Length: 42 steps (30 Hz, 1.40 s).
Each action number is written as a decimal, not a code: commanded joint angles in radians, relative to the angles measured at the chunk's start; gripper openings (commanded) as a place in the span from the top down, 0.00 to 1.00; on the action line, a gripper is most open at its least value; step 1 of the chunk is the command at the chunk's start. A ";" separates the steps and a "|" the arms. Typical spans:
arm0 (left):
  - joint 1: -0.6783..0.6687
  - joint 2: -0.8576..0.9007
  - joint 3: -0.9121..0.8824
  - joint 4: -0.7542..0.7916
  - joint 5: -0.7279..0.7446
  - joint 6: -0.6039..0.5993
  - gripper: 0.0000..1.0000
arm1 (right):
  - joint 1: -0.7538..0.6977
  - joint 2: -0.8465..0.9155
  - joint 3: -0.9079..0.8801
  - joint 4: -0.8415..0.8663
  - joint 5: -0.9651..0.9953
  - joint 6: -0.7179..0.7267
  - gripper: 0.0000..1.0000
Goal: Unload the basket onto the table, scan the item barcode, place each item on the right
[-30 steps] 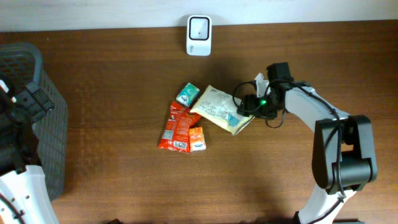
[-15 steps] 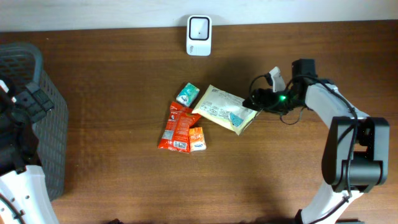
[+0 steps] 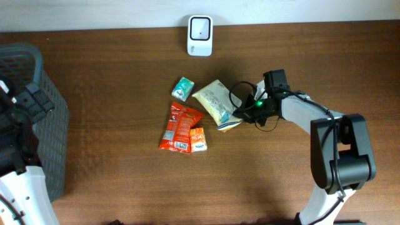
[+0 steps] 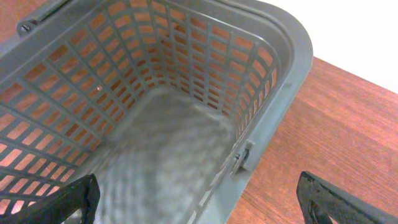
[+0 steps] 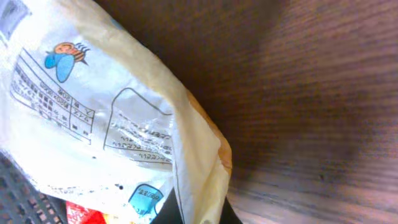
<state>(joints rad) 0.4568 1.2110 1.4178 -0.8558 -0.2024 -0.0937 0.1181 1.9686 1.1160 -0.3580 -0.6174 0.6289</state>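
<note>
Right hand [image 3: 240,116]: closed, clamped on the lower right edge of the pale yellow packet [image 3: 215,102]. In the right wrist view the packet's folded rim runs down to the dark fingers [image 5: 168,218] at the bottom of the frame, and its printed face fills the left half (a blue insect figure and outlined panels of small text, too blurred to read). Pale yellow packet: near the middle of the bench [image 3: 112,56], lying aslant with its long side running from the far left to the near right. Whether it is lifted clear of the wood cannot be told. Neighbours to its left: a small teal packet [image 3: 183,89] just beside its far corner, a red packet [image 3: 178,127] nearer the front, and a small orange packet [image 3: 198,139] touching the red one's right side. All three lie flat on the bench. Scanner [image 3: 200,27]: white, at the far edge of the bench, well apart from the pale yellow packet and roughly in line with the group of packets. Left hand [image 4: 199,186]: fully open and holding nothing, with its two dark fingertips at the lower corners of the left wrist view. It hangs over the grey basket [image 4: 273,81], which stands at the left end of the bench and shows a slotted wall and a mesh floor.
</note>
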 commanded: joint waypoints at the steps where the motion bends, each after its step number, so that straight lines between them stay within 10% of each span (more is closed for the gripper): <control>1: 0.005 0.000 0.003 0.001 -0.004 0.013 0.01 | -0.029 0.029 -0.011 0.034 -0.086 -0.190 0.96; 12: 0.005 0.000 0.003 0.001 -0.004 0.013 0.01 | -0.089 0.029 0.394 -0.721 -0.265 -1.327 0.96; 23: 0.005 0.000 0.003 0.001 -0.004 0.013 0.01 | -0.039 0.027 0.718 -1.342 -0.356 -1.941 0.96; 42: 0.005 0.000 0.003 0.001 -0.004 0.013 0.01 | -0.019 -0.010 0.939 -1.176 -0.443 -1.944 0.96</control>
<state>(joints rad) 0.4568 1.2118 1.4178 -0.8562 -0.2024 -0.0937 0.0952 1.9995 1.9751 -1.5585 -1.0046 -1.3087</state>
